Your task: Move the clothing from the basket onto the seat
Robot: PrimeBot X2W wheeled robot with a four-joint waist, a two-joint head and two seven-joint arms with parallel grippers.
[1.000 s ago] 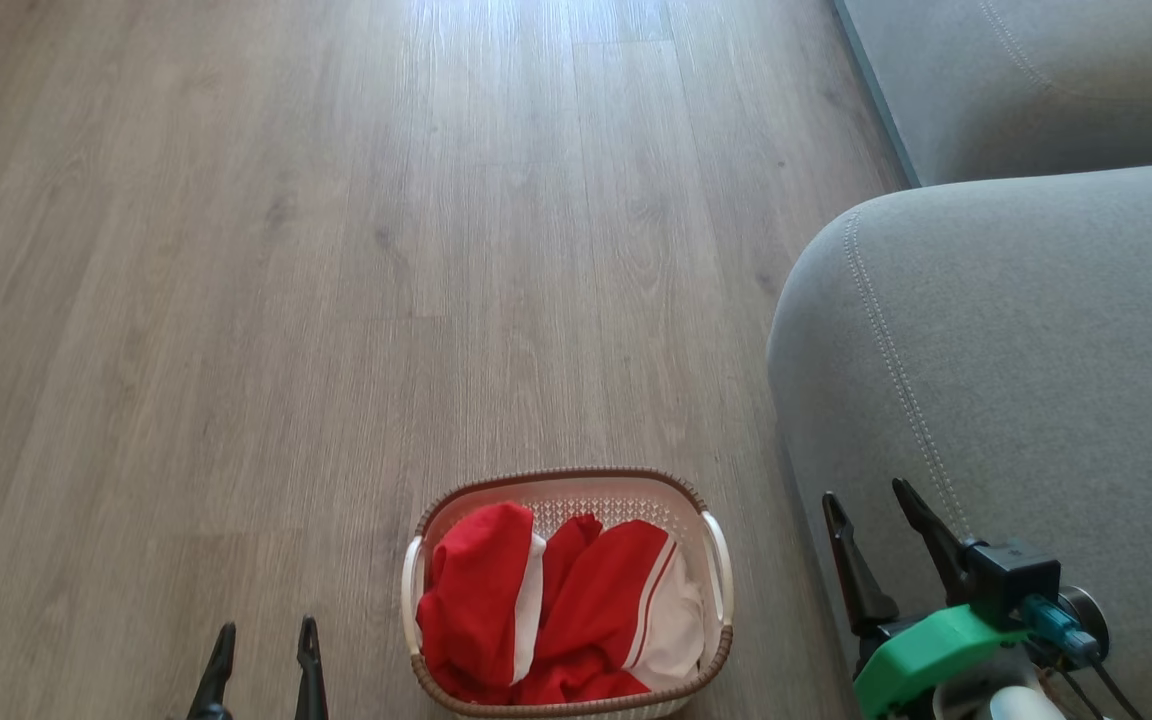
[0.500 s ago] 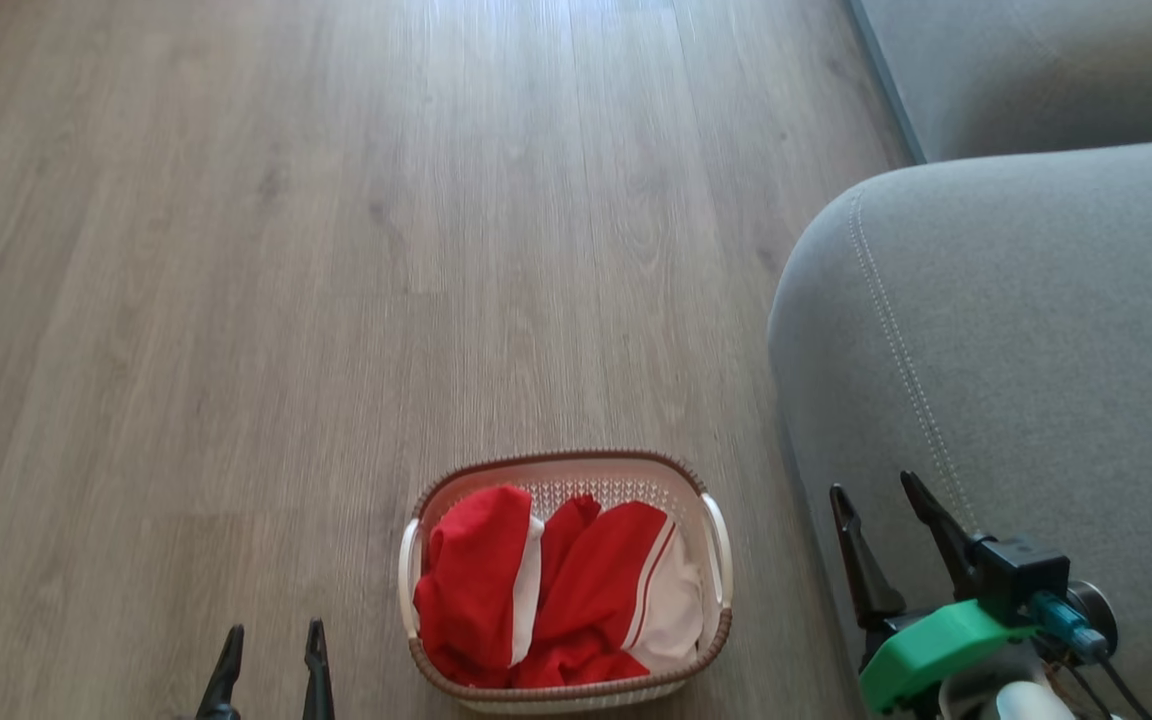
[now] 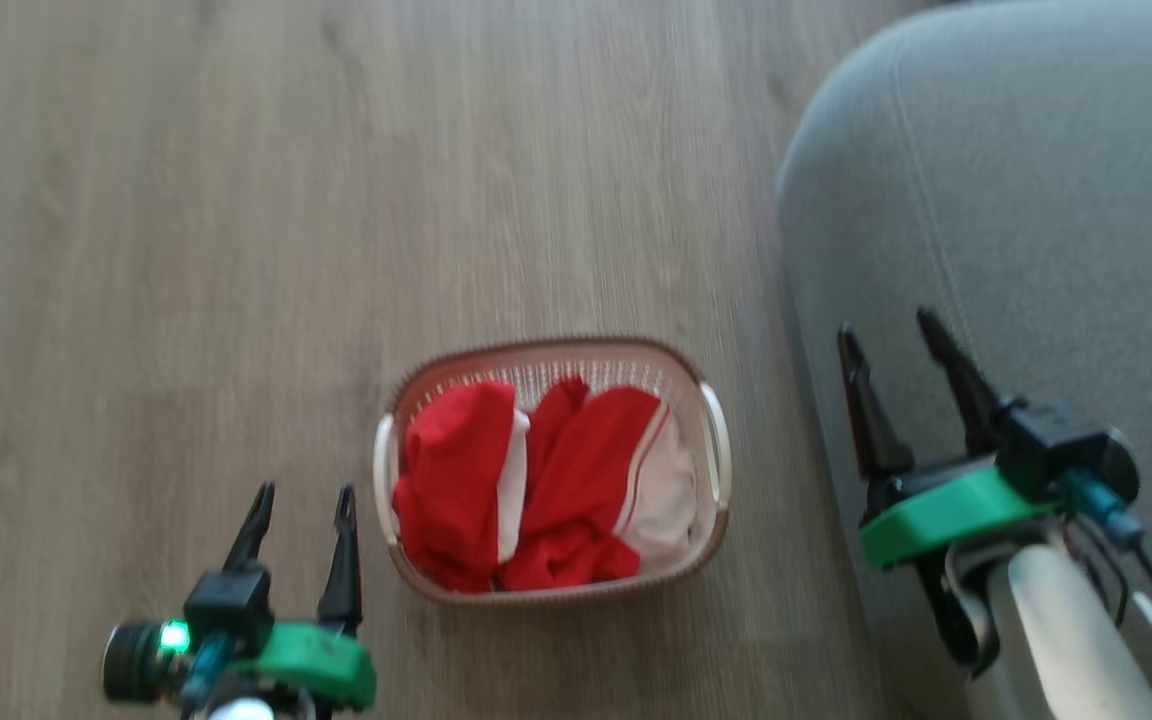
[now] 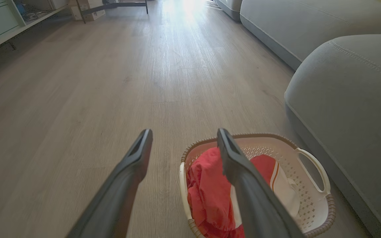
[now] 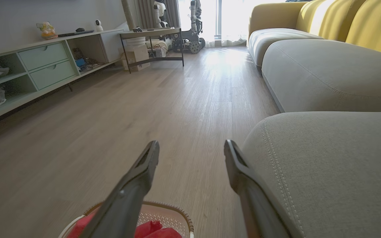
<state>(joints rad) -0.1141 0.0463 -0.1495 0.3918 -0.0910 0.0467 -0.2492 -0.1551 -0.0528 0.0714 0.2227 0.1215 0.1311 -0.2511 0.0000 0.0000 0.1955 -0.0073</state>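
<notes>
The white basket [image 3: 716,450] with a brown rim stands on the wooden floor, and the red and white clothing [image 3: 536,480] lies bunched inside it. In the left wrist view the basket [image 4: 313,185] and clothing [image 4: 207,188] sit low and right. My left gripper [image 3: 301,495] hovers open just left of the basket, empty. My right gripper [image 3: 886,330] is open and empty beside the rounded edge of the grey seat [image 3: 1036,200]. The right wrist view catches the basket rim [image 5: 177,210] at the bottom and the seat [image 5: 326,172] on the right.
A second grey sofa cushion [image 5: 326,72] with yellow backrests [image 5: 359,23] runs further back on the right. A low shelf unit with drawers [image 5: 41,62] lines the left wall. A small dark-legged table [image 5: 150,36] stands far off. Bare wooden floor [image 3: 236,200] stretches ahead and left.
The head camera has tilted down, so basket and sofa sit higher in the picture. Both grippers now reach further up into view, the left one showing its green mount.
</notes>
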